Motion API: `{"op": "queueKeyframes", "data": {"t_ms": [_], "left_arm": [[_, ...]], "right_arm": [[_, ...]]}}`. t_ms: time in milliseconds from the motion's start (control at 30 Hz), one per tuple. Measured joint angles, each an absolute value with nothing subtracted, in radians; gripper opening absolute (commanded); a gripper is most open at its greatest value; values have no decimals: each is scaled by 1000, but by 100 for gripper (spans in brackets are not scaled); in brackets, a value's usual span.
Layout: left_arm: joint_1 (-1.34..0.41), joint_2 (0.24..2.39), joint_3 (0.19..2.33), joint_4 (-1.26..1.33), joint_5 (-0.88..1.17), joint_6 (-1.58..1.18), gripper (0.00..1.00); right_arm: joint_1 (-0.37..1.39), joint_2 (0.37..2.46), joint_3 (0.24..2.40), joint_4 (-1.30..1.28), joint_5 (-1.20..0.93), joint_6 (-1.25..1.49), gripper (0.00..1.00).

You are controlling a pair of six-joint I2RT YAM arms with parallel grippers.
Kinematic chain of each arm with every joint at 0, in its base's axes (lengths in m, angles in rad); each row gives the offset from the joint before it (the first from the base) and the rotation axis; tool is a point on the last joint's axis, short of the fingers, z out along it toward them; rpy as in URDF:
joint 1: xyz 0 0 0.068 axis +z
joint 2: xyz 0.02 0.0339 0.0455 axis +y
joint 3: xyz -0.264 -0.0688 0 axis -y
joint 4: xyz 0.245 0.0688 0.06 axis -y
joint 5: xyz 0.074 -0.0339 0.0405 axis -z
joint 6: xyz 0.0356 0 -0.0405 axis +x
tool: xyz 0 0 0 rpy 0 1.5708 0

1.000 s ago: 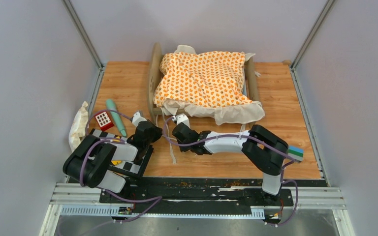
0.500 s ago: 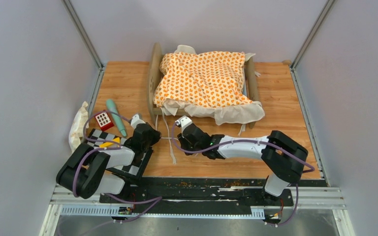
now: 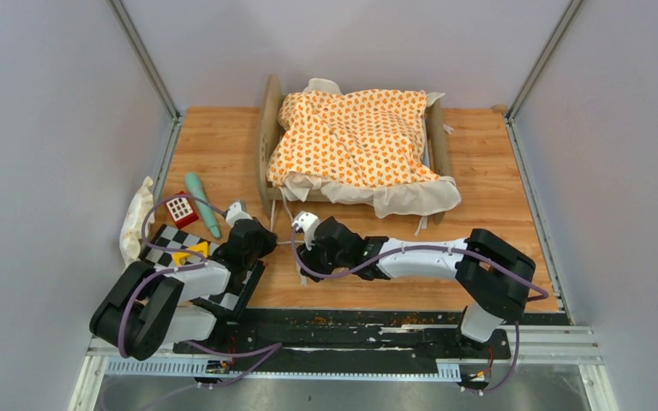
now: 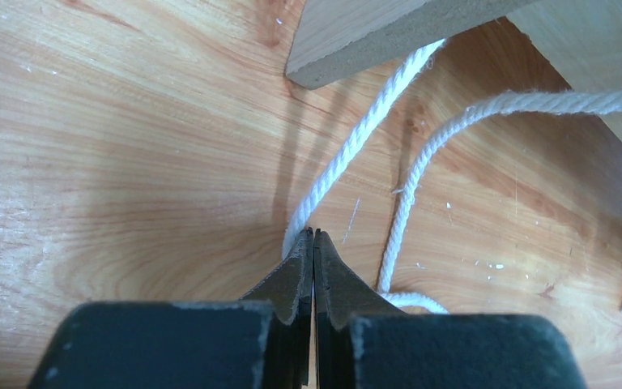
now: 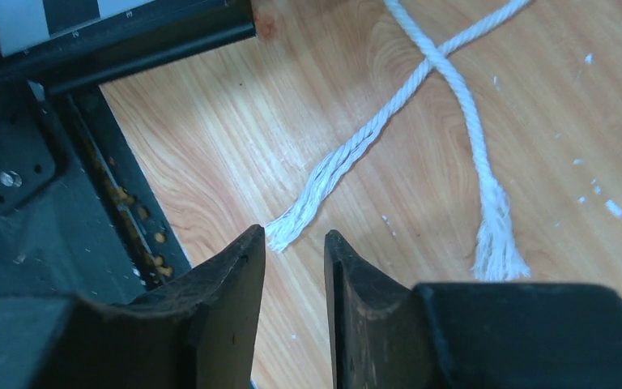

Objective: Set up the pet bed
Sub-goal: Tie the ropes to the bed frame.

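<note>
1. The bed is standing on the surface just beyond both hands. It is holding an orange-patterned cushion, whose cream edge is spilling over the side nearest the hands.
2. White cords are trailing from that side down towards the hands.
3. The left hand is sitting low over the surface with its fingers pressing together, no gap showing. One cord is running from under a wooden corner of the bed right up to the tips. Whether it is pinched there cannot be told.
4. The right hand is lying just beside the left hand, its fingers standing slightly apart and holding nothing. A frayed end is lying just ahead of its tips, and a second end is lying off to one side. Their two strands are crossing farther ahead.
5. Left of the left hand, a red-and-white block, a teal stick and a crumpled cloth are lying near the wall.
</note>
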State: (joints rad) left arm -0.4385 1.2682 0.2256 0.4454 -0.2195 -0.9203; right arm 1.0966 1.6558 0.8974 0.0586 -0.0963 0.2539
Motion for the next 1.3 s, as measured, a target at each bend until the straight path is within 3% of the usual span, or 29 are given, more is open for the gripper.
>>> {"op": "queueKeyframes", "data": {"t_ms": [100, 333, 433, 633, 700, 833, 1000, 1100, 1300], "left_arm": [[-439, 1261, 225, 438, -210, -898, 0], [-439, 1197, 226, 355, -179, -829, 0], [-439, 1160, 226, 307, -171, -806, 0], [-439, 1105, 247, 236, -157, -767, 16], [-439, 1096, 263, 224, -154, -756, 18], [-439, 1095, 306, 200, -132, -749, 20], [-439, 1039, 355, 147, -120, -738, 36], [-439, 943, 373, 82, -138, -737, 46], [-426, 719, 393, -107, -245, -739, 54]], "right_arm": [[1097, 1670, 949, -22, -116, 130, 32], [1089, 1671, 1089, -188, -218, -274, 45], [1080, 1679, 1148, -279, -295, -485, 56], [1070, 1713, 1233, -420, -367, -885, 74], [1068, 1732, 1262, -461, -383, -968, 80], [1065, 1777, 1329, -527, -413, -1123, 81], [1059, 1786, 1338, -577, -430, -1328, 80], [1049, 1847, 1420, -675, -451, -1426, 79], [1042, 1963, 1539, -802, -463, -1563, 77]]}}
